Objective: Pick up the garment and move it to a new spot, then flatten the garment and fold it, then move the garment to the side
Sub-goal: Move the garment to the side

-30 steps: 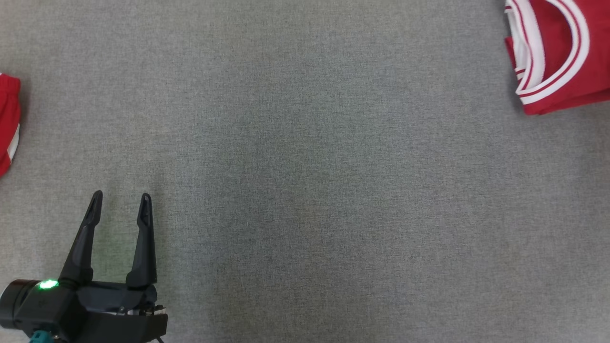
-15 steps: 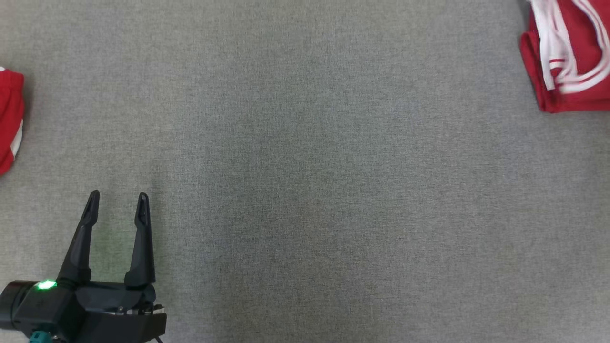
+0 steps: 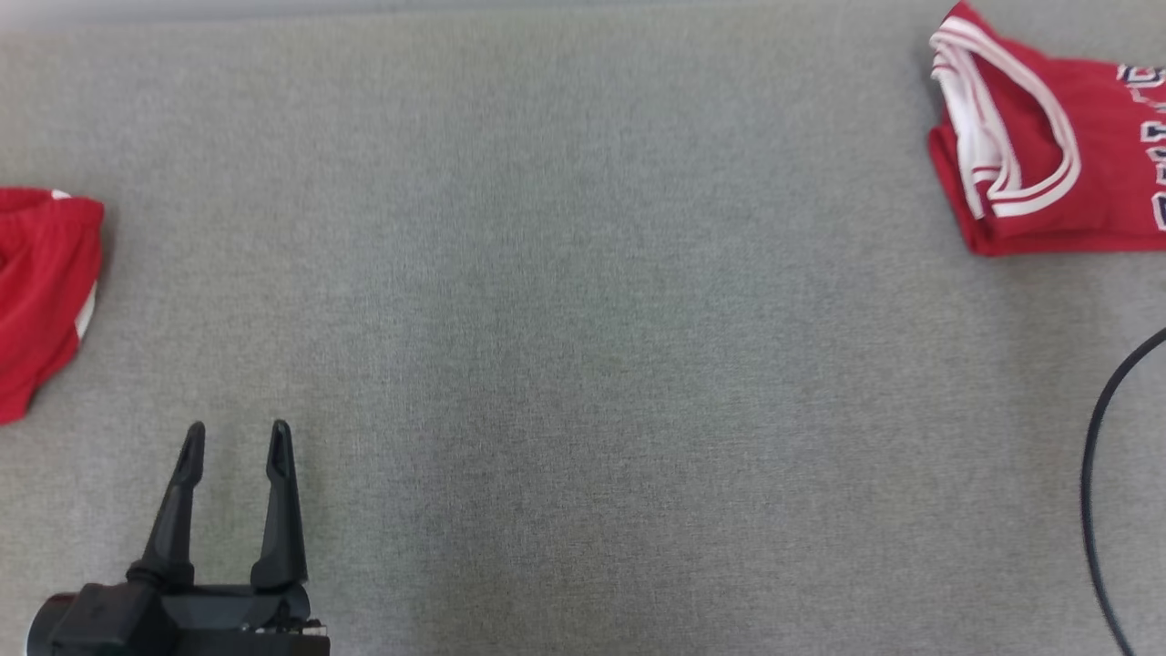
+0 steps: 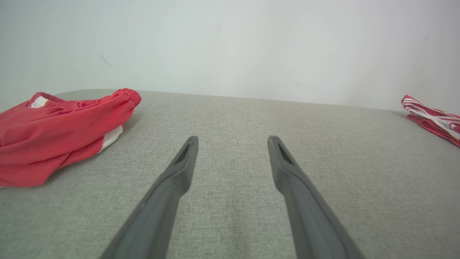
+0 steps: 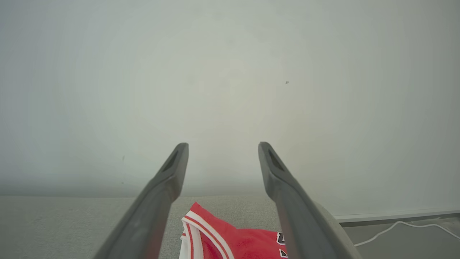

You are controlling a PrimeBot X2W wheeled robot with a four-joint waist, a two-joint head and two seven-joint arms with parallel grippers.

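Seeing shorts (image 3: pixel 41 292) bunched well left of the left gripper (image 3: pixel 237 428), and holding that gripper wide apart and empty low over the table (image 3: pixel 583 319). Holding the right gripper (image 5: pixel 222 145) spread too, pinching nothing, pointing above the folded jersey (image 3: pixel 1102 137) lying on the table below and ahead of it, far right of the left gripper.
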